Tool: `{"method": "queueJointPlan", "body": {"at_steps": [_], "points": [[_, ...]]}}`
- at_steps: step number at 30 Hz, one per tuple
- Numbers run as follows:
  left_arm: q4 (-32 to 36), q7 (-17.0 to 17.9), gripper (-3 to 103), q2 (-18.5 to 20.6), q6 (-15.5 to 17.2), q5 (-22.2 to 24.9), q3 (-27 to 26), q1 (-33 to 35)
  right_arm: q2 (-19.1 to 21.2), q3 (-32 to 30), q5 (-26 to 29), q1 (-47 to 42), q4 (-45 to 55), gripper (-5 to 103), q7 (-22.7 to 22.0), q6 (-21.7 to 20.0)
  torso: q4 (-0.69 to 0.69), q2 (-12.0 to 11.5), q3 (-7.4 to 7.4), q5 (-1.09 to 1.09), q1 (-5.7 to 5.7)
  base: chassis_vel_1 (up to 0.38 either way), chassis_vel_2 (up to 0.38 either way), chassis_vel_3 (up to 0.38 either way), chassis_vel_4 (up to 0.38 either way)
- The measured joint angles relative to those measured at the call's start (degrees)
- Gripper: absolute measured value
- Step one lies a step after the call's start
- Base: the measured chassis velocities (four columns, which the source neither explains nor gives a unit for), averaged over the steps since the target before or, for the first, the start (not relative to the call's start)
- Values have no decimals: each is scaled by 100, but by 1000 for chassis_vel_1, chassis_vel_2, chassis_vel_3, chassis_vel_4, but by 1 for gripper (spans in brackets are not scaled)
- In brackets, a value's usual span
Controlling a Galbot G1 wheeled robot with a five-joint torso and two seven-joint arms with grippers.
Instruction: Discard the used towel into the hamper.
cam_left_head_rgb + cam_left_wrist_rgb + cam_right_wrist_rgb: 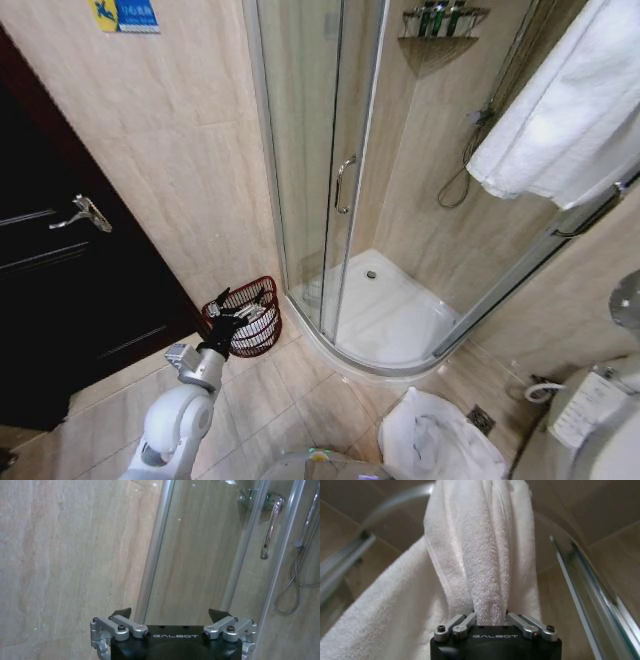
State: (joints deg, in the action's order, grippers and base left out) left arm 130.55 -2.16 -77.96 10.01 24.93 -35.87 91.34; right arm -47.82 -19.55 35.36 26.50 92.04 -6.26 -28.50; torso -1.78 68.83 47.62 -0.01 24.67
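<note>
My right pincer (489, 619) was closed on the towel (475, 555), the left pincer (170, 615) open and empty; far from the hamper (243, 317), the towel could slip out.

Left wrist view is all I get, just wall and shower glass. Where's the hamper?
Observer: The hamper stands on the floor in the corner between the dark door and the shower glass. In the head view the left hand shows just in front of it, open.
Operator: Who's got the towel, then?
Observer: The right hand is shut on a white towel that hangs up high beside the shower, far over from the hamper.
</note>
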Motion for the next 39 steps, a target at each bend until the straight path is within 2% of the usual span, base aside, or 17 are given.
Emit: {"method": "queueJointPlan", "body": {"at_steps": [2, 7, 8, 12, 16, 20, 21, 23, 24, 27, 29, 31, 34, 39], "points": [[0, 0, 100, 0, 0, 0, 0, 0, 157, -74, 279, -230, 193, 14, 12, 233, 0, 0, 0, 0, 0, 0, 0, 0, 0], [0, 0, 100, 0, 0, 0, 0, 0, 431, -301, 677, -705, 572, 14, -33, 448, 0, 0, 0, -1, 0, 0, 0, 0, 0], [0, 0, 100, 0, 0, 0, 0, 0, 431, -301, 677, -705, 572, 14, -33, 448, 0, 0, 0, -1, 0, 0, 0, 0, 0], [0, 0, 100, 0, 0, 0, 0, 0, 846, -908, 1420, -1609, 1488, 14, -179, 389, 1, 0, -1, 0, 0, 0, 0, 0, 0], [0, 1, 100, -1, 0, 0, 0, 0, 995, -1090, 1596, -1953, 1780, 14, -200, 382, 1, 1, -1, 0, -1, 0, 0, 0, 0], [0, 1, 100, 0, 0, 0, 0, -1, 1431, -1804, 2031, -3281, 2503, 14, -305, 479, 0, 0, 0, 1, 0, 0, 0, 0, 0], [0, 1, 100, 0, 0, 0, 0, -1, 1431, -1804, 2031, -3281, 2503, 14, -305, 479, 0, 0, 0, 1, 0, 0, 0, 0, 0], [0, 0, 100, 0, 0, 0, 0, 0, 1528, -2299, 2093, -3904, 2716, 14, -309, 526, 0, 0, 0, 0, 0, 0, 0, 0, 0], [0, 0, 100, 0, 0, 0, 0, 0, 1528, -2299, 2093, -3904, 2716, 14, -309, 526, 0, 0, 0, 0, 0, 0, 0, 0, 0], [0, 0, 100, 0, 0, 0, 0, 1, 1508, -3061, 2209, -4922, 3148, 14, -320, 522, 3, 0, 0, 7, -1, 0, 0, 0, 0], [0, 0, 100, 0, 0, 0, 0, -1, 1401, -3100, 2231, -5047, 3263, 14, -332, 514, 5, 1, -1, 3, -1, 0, 0, 0, 0], [0, 0, 100, 0, 0, 0, 0, 0, 1232, -3039, 2229, -5129, 3390, 14, -335, 527, -3, 0, 0, -1, -1, 0, 0, 0, 0], [0, 0, 100, 0, 0, 0, 0, 0, 1185, -3100, 2188, -5367, 3559, 14, -330, 528, -4, 0, 0, -2, 0, 0, 0, 0, 0], [0, 0, 100, 0, 0, 0, 0, 0, 1106, -3500, 2104, -6100, 3911, 14, -275, 666, 2, 0, 0, 1, 0, 0, 0, 0, 0]]}}
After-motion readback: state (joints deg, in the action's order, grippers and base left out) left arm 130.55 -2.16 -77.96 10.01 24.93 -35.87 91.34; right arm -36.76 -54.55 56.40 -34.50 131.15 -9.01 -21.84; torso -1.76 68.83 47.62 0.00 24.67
